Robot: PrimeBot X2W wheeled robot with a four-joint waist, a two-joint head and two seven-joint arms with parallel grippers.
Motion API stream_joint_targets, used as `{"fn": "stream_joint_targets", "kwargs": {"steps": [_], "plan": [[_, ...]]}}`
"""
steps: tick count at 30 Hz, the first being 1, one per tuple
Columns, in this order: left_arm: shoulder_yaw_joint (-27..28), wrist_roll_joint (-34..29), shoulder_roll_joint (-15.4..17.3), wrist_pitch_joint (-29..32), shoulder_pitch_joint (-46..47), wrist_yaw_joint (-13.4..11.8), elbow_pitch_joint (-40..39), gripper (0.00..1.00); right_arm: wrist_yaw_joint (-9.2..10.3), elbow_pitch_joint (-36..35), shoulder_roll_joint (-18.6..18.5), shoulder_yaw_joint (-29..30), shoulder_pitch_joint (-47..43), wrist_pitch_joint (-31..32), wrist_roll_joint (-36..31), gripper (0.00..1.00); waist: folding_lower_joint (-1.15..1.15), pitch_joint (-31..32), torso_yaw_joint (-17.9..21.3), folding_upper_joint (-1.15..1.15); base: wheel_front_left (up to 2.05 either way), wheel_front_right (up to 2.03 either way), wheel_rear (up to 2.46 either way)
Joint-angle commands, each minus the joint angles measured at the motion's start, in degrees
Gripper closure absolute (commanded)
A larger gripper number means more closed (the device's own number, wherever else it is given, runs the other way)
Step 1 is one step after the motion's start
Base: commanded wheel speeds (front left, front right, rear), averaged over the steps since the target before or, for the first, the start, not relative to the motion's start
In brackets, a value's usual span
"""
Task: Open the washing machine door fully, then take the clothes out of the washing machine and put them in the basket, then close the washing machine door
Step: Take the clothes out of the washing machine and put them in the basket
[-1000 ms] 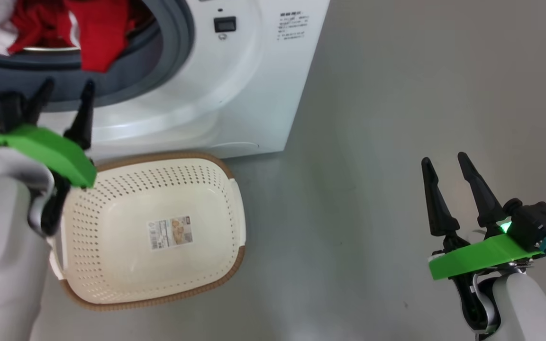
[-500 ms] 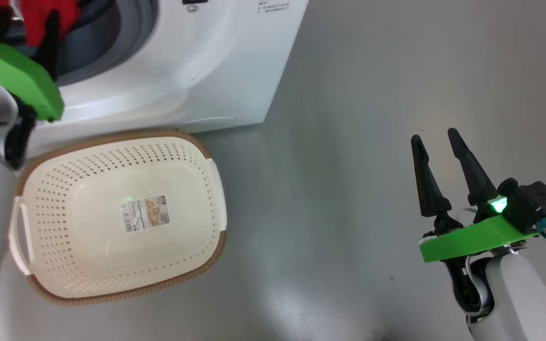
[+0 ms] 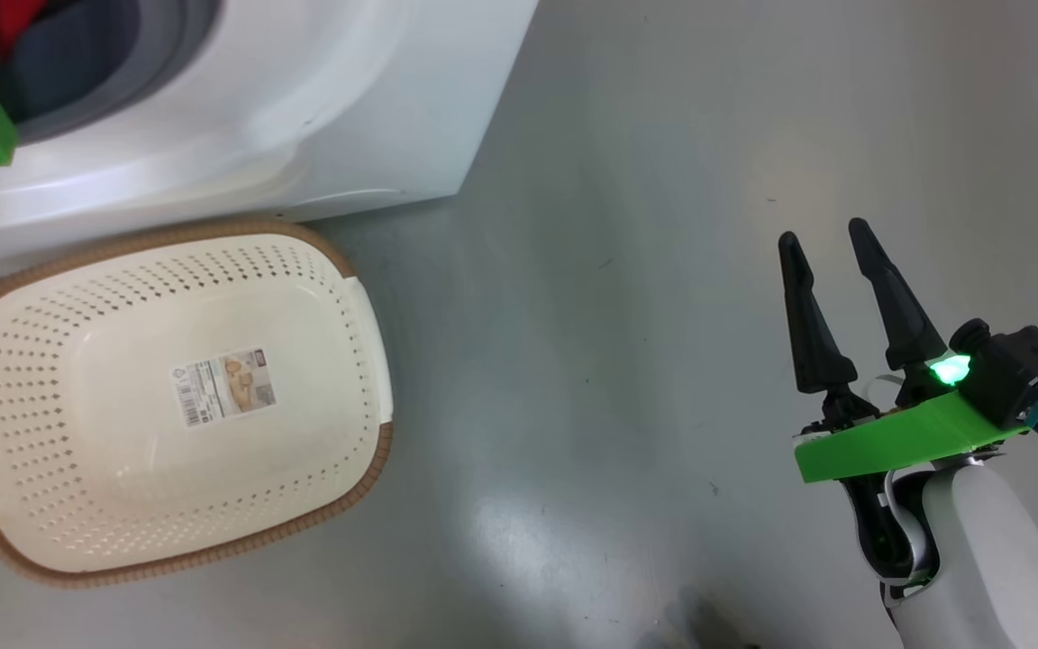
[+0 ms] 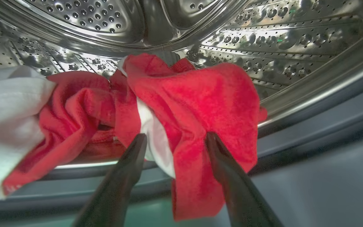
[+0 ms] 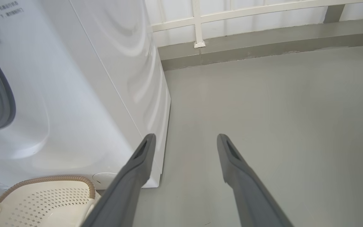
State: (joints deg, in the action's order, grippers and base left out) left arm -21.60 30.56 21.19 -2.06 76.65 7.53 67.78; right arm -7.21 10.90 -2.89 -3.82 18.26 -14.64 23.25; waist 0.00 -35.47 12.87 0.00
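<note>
Left tool [image 4: 175, 135] wide apart at the clothes [image 4: 200, 94] in the washing machine [image 3: 303, 135]; right tool [image 3: 824, 230] likewise released.

The clothes [image 4: 200, 101] are bright red with a white strip, beside a plain white piece at the frame's left. The drum [image 4: 263, 41] is shiny steel dotted with round holes. The basket [image 3: 330, 297] is cream, patterned with rows of small holes, its rim brown and woven-looking. The washing machine [image 3: 375, 108] is white, the floor [image 3: 627, 270] grey. The left claw [image 4: 175, 136] and right claw [image 3: 824, 233] are black, the right one's mount [image 3: 897, 442] bright green.
</note>
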Motion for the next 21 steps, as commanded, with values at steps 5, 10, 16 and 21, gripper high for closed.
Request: {"fn": "stream_joint_targets", "kwargs": {"steps": [5,10,16,21], "plan": [[-0.8,1.9,4.0,0.6,1.8,0.0,0.2,0.0,-0.28,-1.6,0.0,-1.5,-0.1,-0.4,0.8,0.0,0.0,-1.0,1.2,0.0,0.0,0.0,0.0],[-2.2,3.6,4.5,0.7,2.2,0.0,0.3,0.0,-0.28,-1.7,0.0,-1.5,0.0,-0.4,1.1,0.0,0.0,-1.2,1.6,0.0,0.0,0.0,0.0],[-4.4,5.5,4.3,0.3,1.5,0.0,0.0,1.0,-0.28,-1.8,0.0,-1.2,-0.1,-0.4,1.0,0.0,0.0,-0.7,1.7,0.0,0.0,0.0,0.0],[-5.6,7.2,4.1,-2.1,0.5,0.0,-0.2,1.0,-0.28,-1.5,0.0,-0.8,-0.3,-0.4,0.8,0.0,0.0,0.4,1.4,0.0,0.0,0.0,0.0]]}}
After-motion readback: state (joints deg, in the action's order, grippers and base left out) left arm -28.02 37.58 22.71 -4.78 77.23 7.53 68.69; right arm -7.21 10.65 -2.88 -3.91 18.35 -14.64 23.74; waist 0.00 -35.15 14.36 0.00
